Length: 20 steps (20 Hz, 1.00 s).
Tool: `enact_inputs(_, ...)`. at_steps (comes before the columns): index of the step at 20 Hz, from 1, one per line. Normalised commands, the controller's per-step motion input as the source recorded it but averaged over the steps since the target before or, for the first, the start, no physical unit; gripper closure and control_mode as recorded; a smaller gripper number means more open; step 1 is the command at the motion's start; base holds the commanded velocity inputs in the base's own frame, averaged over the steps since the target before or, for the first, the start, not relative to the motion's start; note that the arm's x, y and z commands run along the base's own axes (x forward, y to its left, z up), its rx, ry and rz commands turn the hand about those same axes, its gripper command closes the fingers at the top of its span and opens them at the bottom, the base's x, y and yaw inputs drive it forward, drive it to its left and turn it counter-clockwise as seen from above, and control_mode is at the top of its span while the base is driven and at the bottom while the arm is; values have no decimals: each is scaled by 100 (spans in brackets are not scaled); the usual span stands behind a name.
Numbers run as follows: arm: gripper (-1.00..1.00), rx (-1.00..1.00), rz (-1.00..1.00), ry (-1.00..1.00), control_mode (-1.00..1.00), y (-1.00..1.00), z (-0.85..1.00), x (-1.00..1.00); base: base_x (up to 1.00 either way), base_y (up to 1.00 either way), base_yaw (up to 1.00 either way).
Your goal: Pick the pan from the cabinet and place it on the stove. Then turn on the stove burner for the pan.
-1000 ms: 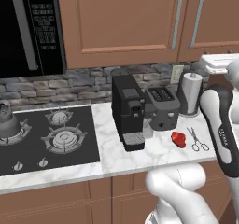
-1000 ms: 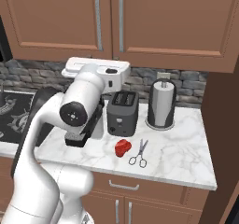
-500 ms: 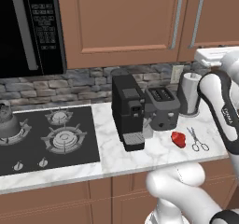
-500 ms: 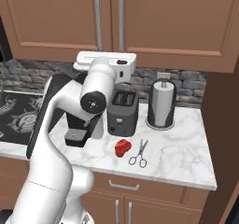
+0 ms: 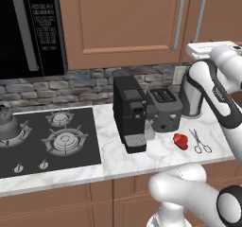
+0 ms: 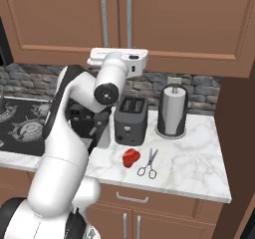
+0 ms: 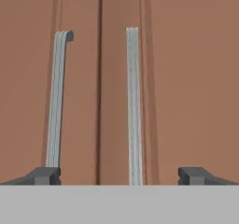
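Note:
The brown cabinet (image 7: 177,78) has both doors shut, so the pan is hidden. In the hand view its two silver bar handles run upward, one on the left door (image 7: 57,97) and one on the right door (image 7: 133,106). My gripper (image 7: 119,175) faces these doors, open and holding nothing, and the right handle runs up between its fingertips (image 7: 44,175). The same cabinet (image 5: 123,27) hangs above the counter, with my hand (image 6: 119,59) raised just below its handles (image 6: 104,19). The black stove (image 5: 28,150) lies at the left, its large burner (image 5: 66,141) bare.
A silvery kettle (image 5: 5,122) sits on the stove's left burner. On the marble counter stand a black coffee machine (image 5: 130,117), a toaster (image 5: 163,109) and a paper towel roll (image 6: 172,111), beside a red object (image 6: 131,157) and scissors (image 6: 148,164). A microwave (image 5: 28,27) hangs at upper left.
My arm has lifted and the hand has risen toward the cabinet doors. The gripper has stayed open. Nothing on the counter has moved.

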Motion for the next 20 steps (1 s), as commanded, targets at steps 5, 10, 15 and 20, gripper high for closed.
enact_inputs(5,-100,-2,-1,0,-100,-3,2,43,0,0,0)
enact_inputs(10,-100,-4,0,0,-100,-8,13,32,0,0,0)
enact_inputs(15,-100,-2,0,0,-100,-15,18,12,0,0,0)
enact_inputs(20,-100,0,0,0,-100,-6,10,13,0,0,0)
